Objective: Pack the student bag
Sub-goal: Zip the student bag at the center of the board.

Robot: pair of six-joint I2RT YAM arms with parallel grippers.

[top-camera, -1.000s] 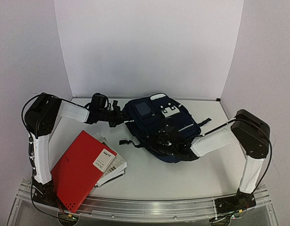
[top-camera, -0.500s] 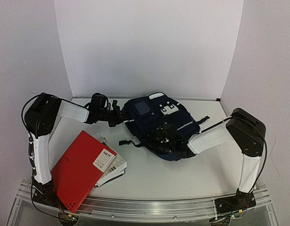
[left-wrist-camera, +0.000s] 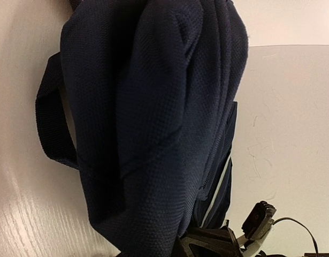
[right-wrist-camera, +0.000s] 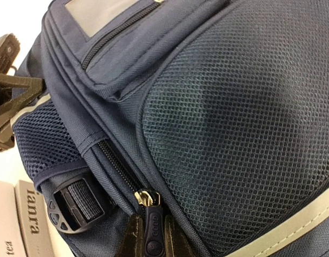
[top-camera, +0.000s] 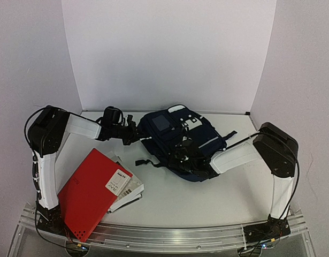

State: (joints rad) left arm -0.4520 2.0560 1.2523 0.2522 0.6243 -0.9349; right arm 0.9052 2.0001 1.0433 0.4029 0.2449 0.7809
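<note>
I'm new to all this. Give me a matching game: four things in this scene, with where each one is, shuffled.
Things:
1 student bag
2 red book
3 left gripper
4 zipper pull

Places:
A between the right gripper fingers
B near left, lying on papers
C in the middle, dark navy
D at the bag's left edge

Pairs: 1-C, 2-B, 3-D, 4-A
</note>
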